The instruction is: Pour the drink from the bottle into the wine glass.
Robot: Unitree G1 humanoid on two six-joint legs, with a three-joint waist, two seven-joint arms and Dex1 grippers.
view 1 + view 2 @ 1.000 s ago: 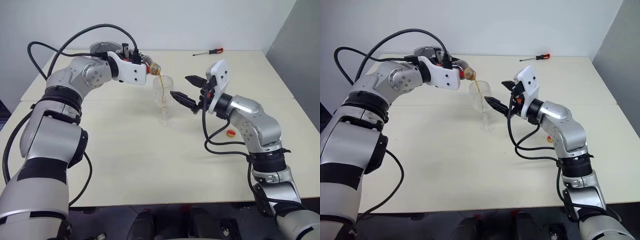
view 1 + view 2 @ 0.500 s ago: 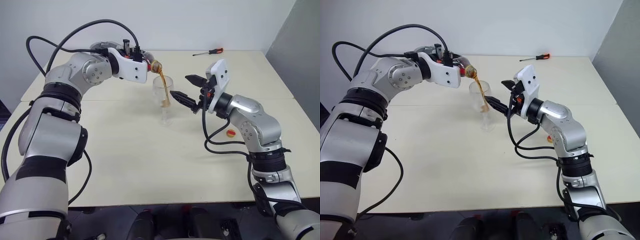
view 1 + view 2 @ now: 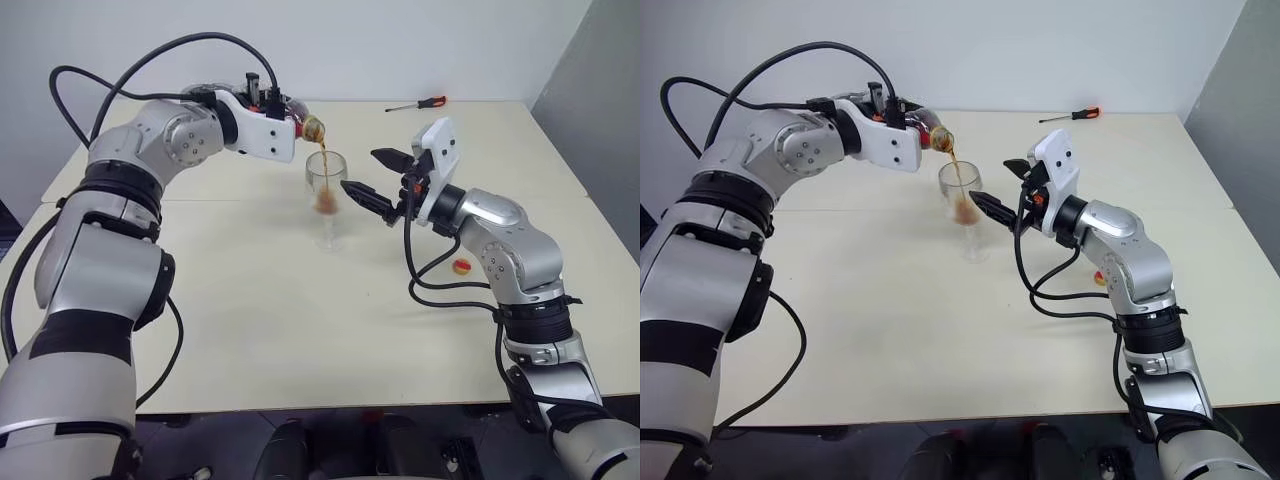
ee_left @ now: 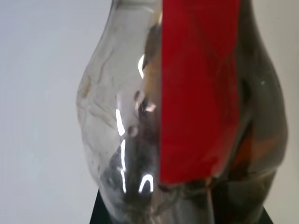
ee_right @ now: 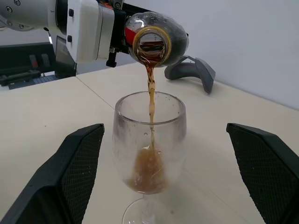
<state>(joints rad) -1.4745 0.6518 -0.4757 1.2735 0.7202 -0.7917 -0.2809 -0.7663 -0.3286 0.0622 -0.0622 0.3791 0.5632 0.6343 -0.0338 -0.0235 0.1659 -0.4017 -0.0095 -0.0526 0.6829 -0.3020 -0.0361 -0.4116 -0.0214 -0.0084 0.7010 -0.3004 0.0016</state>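
Item: cola bottle (image 5: 156, 39), uncapped, gripped in the closed fingers of the left gripper (image 3: 283, 118), tipped mouth-down over the wine glass (image 3: 326, 190).
Item: the drink (image 5: 150, 88), thin stream falling inside the rim; shallow pool low in the bowl.
Item: right gripper (image 3: 375, 178), fingers wide open, just beside the bowl, not touching.
Item: yellow cap (image 3: 462, 266), on the desk (image 3: 300, 330).
Risk: a steeper tilt may overshoot the narrow rim; a nudge from the right fingers may topple the glass.

Pretty plain room: a cream worktop (image 3: 260, 330) is sitting against a white wall (image 3: 400, 40), a grey wall (image 3: 600, 90) is closing off the right side, and soft even light is falling everywhere.
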